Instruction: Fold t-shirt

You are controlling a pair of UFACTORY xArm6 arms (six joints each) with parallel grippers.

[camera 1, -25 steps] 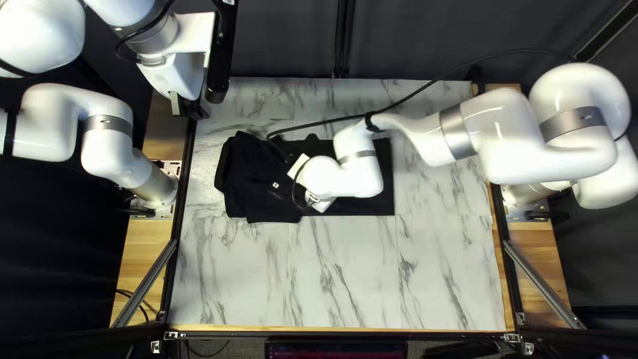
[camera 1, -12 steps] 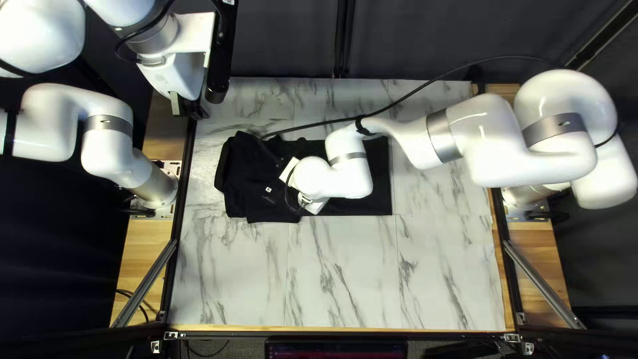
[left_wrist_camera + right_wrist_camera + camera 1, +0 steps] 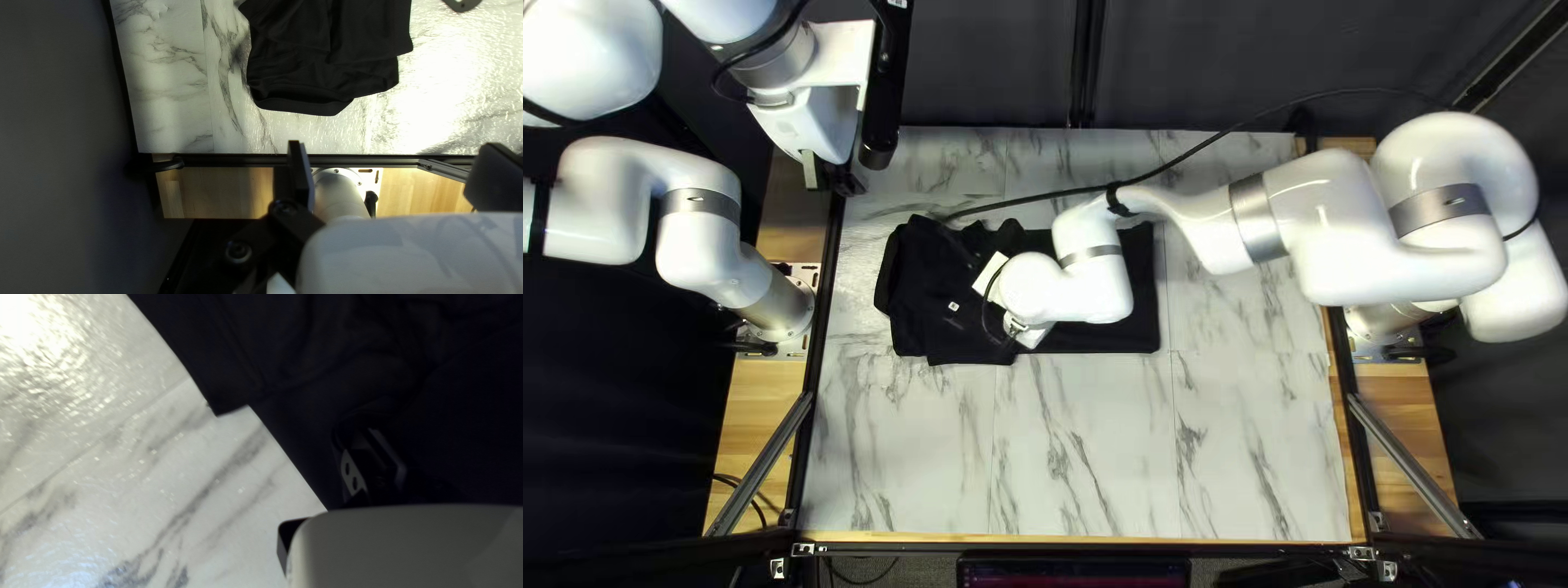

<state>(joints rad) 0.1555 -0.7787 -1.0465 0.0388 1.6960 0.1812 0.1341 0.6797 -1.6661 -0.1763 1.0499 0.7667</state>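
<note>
The black t-shirt [image 3: 937, 294] lies partly folded on the marble-patterned table, its layers bunched at the left. My right gripper [image 3: 1030, 332] is low over its middle, fingertips hidden from above. In the right wrist view, my right gripper [image 3: 376, 463] has its fingers close together in dark cloth, with the t-shirt [image 3: 305, 397] creased around them. My left gripper [image 3: 829, 176] hangs by the table's far left corner, off the garment. In the left wrist view, my left gripper [image 3: 397, 163] is open, its fingers wide apart, and the t-shirt [image 3: 327, 60] lies ahead of it.
A black cable [image 3: 1198, 155] runs from the right arm over the table's far part. Dark rails border the tabletop [image 3: 1089, 446], with wooden strips [image 3: 768, 408] outside them. A white arm base [image 3: 784, 305] stands beside the left edge.
My right gripper has moved left, slowing in the last half second. The shirt's right edge and a raised fold at its far edge have shifted left too. My left arm has stayed still.
</note>
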